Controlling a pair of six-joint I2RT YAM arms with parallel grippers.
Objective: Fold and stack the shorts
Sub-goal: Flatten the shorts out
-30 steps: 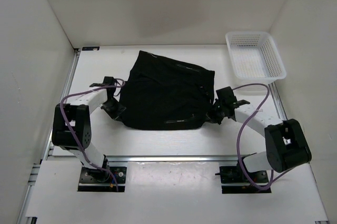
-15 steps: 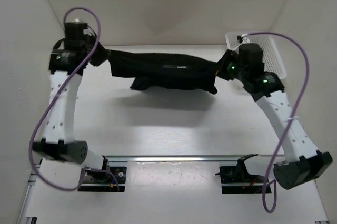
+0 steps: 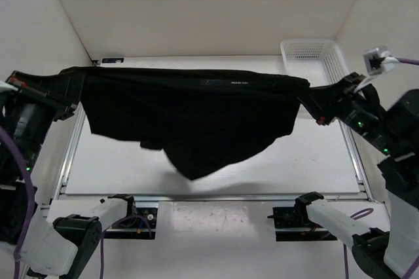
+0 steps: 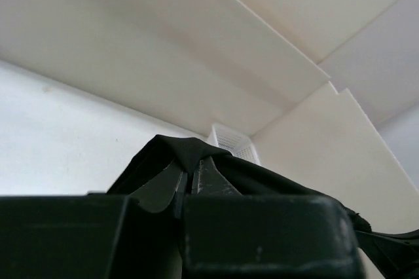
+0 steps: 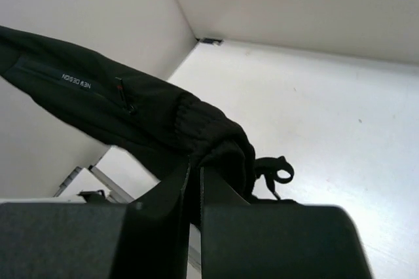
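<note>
Shorts (image 3: pixel 190 115) hang in the air above the worktop (image 3: pixel 308 161). They are stretched wide between the two arms, with the waistband pulled into a nearly straight line along the top. The left pincer (image 3: pixel 64 88) is clamped on the left end of the waistband. The right pincer (image 3: pixel 313 99) is clamped on the right end, where the wrist view shows black fabric bunched between its fingers. Below the band the cloth droops, and its lowest fold sags near the middle. A small pale label shows on the waistband. A white basket (image 3: pixel 315 63) sits in the far right corner of the worktop.
</note>
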